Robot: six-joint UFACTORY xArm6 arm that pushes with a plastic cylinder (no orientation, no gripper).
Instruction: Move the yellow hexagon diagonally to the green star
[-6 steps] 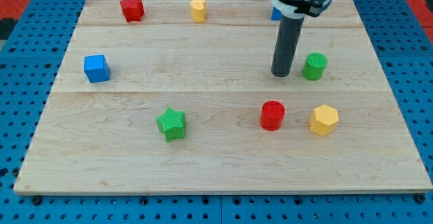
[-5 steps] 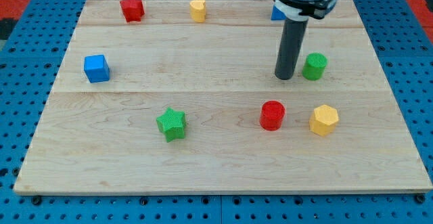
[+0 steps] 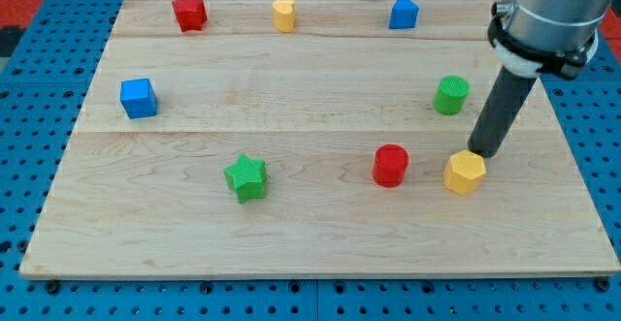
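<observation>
Item: pushing task, one moment recorded.

Table (image 3: 320,234): light wooden board, laid on a blue perforated base.

My tip (image 3: 482,154): set down just beside the yellow hexagon (image 3: 465,173), at its upper right edge, touching or very nearly so. No hand is fitted to this arm, so nothing is clenched, released or grasped; only a bare rod is carried.

Yellow hexagon: located at the lower right of the table, just to the view's right of the red cylinder (image 3: 390,165).

Green star (image 3: 246,177): located at the lower left of centre, well apart from the hexagon.

Other pieces listed: green cylinder (image 3: 450,95), blue cube (image 3: 139,98), red block (image 3: 189,13), small yellow block (image 3: 283,15), blue block (image 3: 404,13).

Step in hand, as judged: contact is being made behind the hexagon. The next move is judged to call for a leftward push, with the red cylinder lying on that path and needing to be skirted.
</observation>
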